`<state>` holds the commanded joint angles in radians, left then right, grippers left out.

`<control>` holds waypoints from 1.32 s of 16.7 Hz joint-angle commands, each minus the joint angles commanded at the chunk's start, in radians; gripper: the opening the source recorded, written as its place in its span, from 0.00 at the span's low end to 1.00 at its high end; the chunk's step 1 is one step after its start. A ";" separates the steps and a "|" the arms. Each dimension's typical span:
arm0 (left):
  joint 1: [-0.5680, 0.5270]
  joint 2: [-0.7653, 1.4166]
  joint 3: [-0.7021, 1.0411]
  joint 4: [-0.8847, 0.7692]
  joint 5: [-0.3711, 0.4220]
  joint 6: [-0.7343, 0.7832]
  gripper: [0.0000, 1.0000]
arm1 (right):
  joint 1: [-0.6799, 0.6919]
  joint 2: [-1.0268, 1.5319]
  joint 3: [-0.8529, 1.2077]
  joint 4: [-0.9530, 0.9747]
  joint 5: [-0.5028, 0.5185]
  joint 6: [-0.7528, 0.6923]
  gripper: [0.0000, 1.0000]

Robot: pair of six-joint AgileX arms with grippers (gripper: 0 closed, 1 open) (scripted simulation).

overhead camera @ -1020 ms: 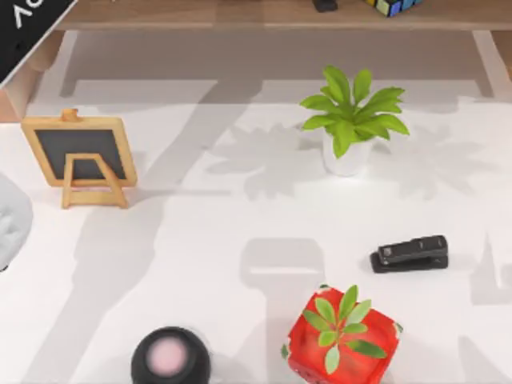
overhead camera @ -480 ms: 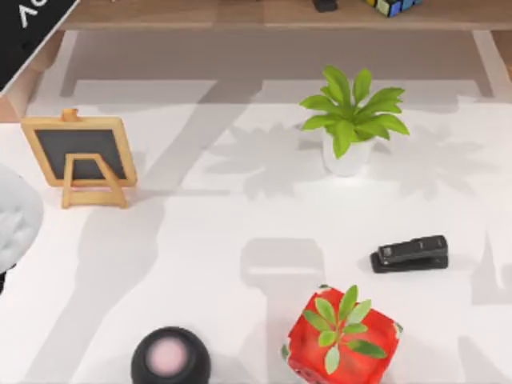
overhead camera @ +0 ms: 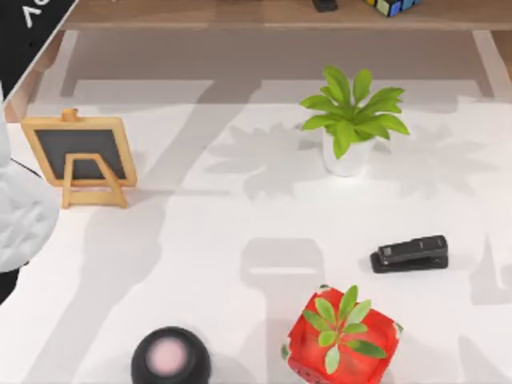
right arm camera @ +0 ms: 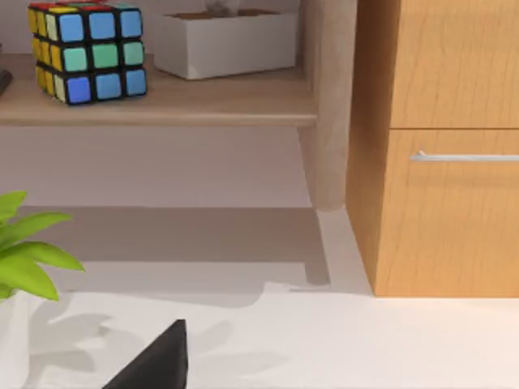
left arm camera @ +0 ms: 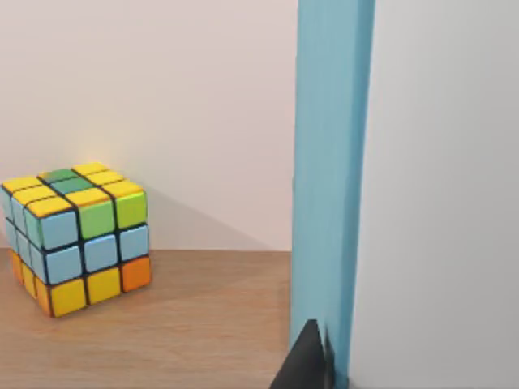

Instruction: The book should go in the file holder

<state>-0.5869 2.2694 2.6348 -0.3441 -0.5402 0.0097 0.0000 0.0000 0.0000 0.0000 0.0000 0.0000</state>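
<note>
White table (overhead camera: pixel 240 240): potted plant (overhead camera: pixel 348 120) at 1 o'clock, chalkboard easel (overhead camera: pixel 78 156) at 9 o'clock, stapler (overhead camera: pixel 410 253) at 4 o'clock. Blue book edge (left arm camera: pixel 328 162) upright, right against left gripper (left arm camera: pixel 310 365); grip cannot be told. Right gripper (right arm camera: pixel 154 365) above table, grip likewise unreadable.

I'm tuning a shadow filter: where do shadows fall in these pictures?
Top view: the potted plant throws leafy shadows to both sides on the table, and long arm-like shadows cross it. Left wrist view: the Rubik's cube casts a soft shadow on the wall. Right wrist view: a dark band lies under the shelf.
</note>
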 joint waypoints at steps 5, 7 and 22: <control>0.038 -0.042 -0.016 0.031 0.017 0.032 0.00 | 0.000 0.000 0.000 0.000 0.000 0.000 1.00; 0.107 -0.091 -0.049 0.072 0.042 0.084 0.00 | 0.000 0.000 0.000 0.000 0.000 0.000 1.00; 1.063 -0.327 -0.938 0.515 0.448 0.934 0.00 | 0.000 0.000 0.000 0.000 0.000 0.000 1.00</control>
<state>0.4759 1.9426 1.6968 0.1708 -0.0926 0.9438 0.0000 0.0000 0.0000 0.0000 0.0000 0.0000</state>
